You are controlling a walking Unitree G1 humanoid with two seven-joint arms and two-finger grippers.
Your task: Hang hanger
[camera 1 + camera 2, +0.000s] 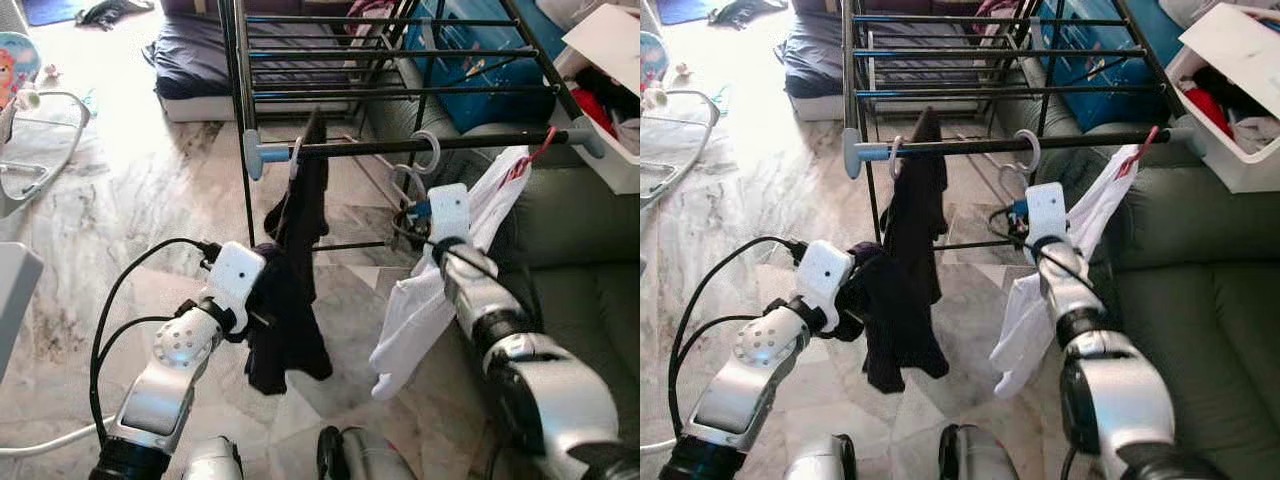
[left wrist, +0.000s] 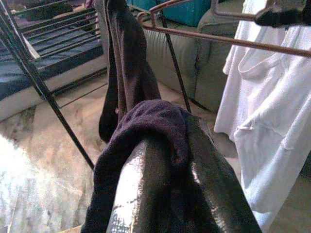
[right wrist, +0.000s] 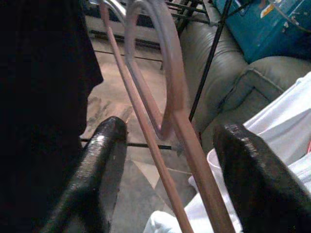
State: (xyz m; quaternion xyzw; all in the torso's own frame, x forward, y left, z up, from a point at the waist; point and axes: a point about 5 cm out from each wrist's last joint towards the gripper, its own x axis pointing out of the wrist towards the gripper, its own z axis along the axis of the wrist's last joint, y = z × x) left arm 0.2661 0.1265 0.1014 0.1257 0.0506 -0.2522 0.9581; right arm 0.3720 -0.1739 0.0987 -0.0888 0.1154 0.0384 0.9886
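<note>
Indoors, marble floor [image 1: 150, 190], drying rack [image 1: 400, 145], green sofa [image 1: 580, 260].

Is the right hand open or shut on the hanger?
Open. In the right wrist view the two fingers stand wide apart with the hanger passing between them, touching neither. Its hook is already over the rail.
</note>
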